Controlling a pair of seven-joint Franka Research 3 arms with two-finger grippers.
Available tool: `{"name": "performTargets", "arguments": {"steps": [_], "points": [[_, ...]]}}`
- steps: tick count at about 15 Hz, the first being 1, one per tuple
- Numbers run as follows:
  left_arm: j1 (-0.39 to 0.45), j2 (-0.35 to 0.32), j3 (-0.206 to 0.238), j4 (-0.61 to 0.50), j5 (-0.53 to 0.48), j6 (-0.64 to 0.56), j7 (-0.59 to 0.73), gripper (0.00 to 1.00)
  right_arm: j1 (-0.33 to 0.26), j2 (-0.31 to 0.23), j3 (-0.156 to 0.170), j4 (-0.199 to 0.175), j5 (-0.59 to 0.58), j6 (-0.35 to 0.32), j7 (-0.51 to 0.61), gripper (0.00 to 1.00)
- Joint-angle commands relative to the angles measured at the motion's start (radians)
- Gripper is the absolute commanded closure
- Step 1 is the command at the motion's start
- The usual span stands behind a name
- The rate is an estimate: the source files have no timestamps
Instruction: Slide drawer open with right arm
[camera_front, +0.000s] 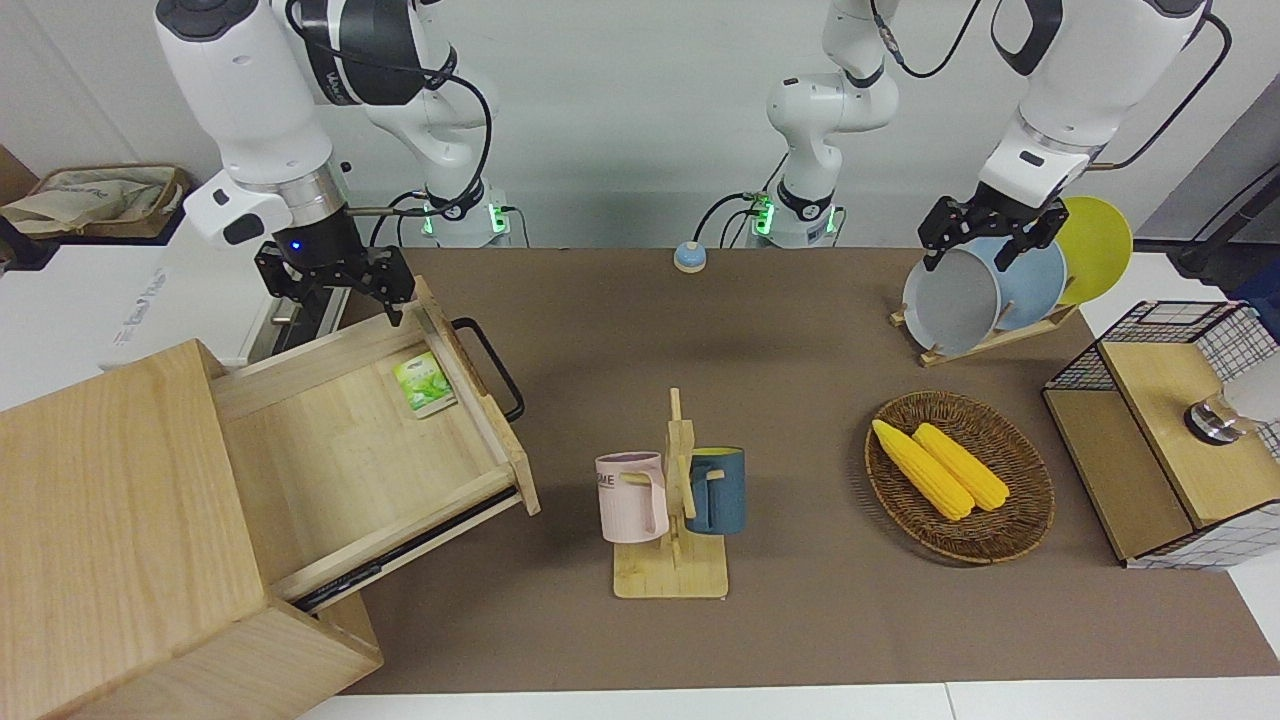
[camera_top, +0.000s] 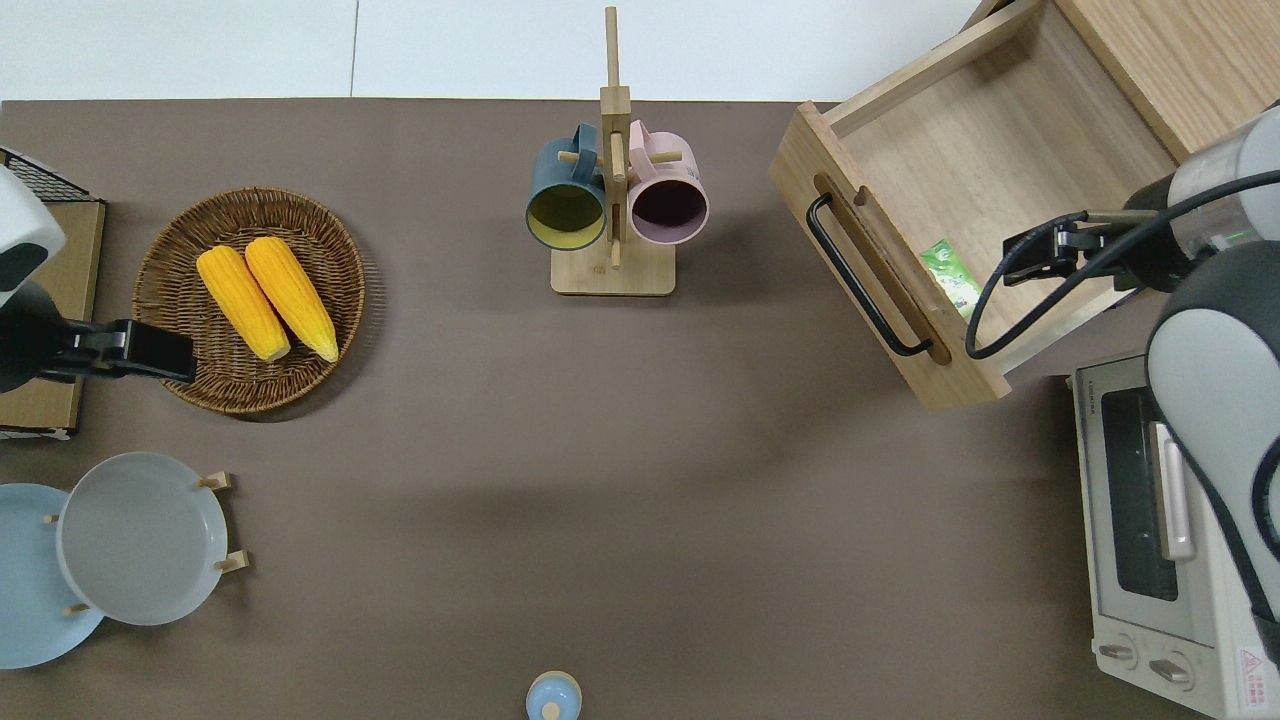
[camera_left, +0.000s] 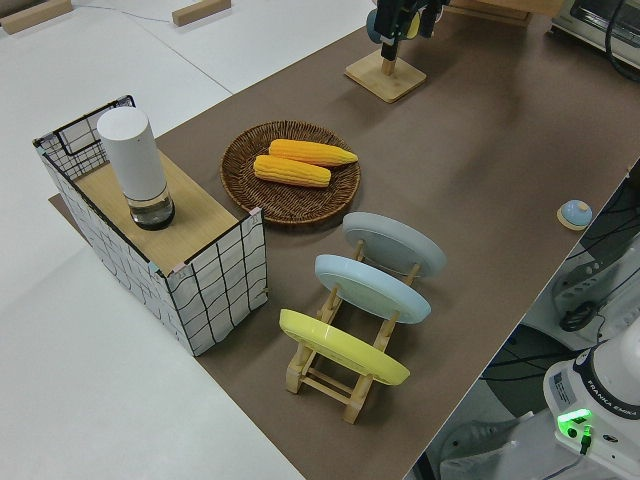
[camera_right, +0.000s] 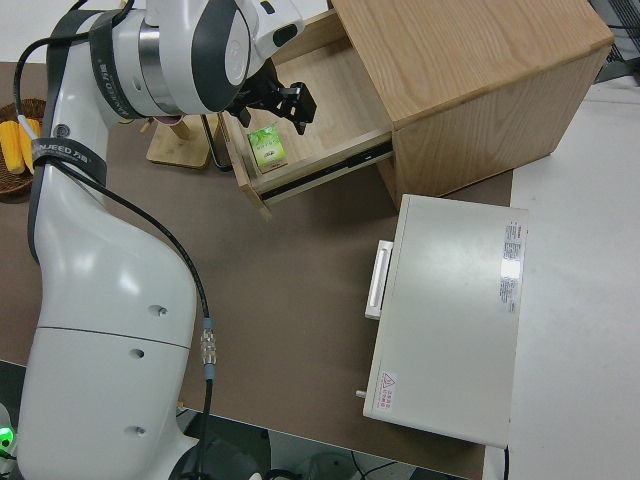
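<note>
Jutting open, the drawer (camera_front: 360, 450) – handle (camera_front: 490, 365) toward table's middle

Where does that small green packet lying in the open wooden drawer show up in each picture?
Front view: small green packet, left of centre, in the light-wood drawer.
Overhead view: right side, just inside the drawer front.
Left side view: not in it.
Right side view: top centre.
Shared landmark: the drawer's black bar handle.
</note>
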Motion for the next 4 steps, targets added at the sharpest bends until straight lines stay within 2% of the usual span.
{"name": "performTargets", "arguments": {"steps": [1,4], "points": [[0.004,0.011,-0.006,0.026,0.017,-0.02,0.01,0.01,-0.024,0.012,0.015,-0.012,0.032,0.027,-0.023,0.015],[0.004,0.011,-0.006,0.026,0.017,-0.02,0.01,0.01,-0.016,0.012,0.015,-0.012,0.027,0.03,-0.019,0.015]]}}
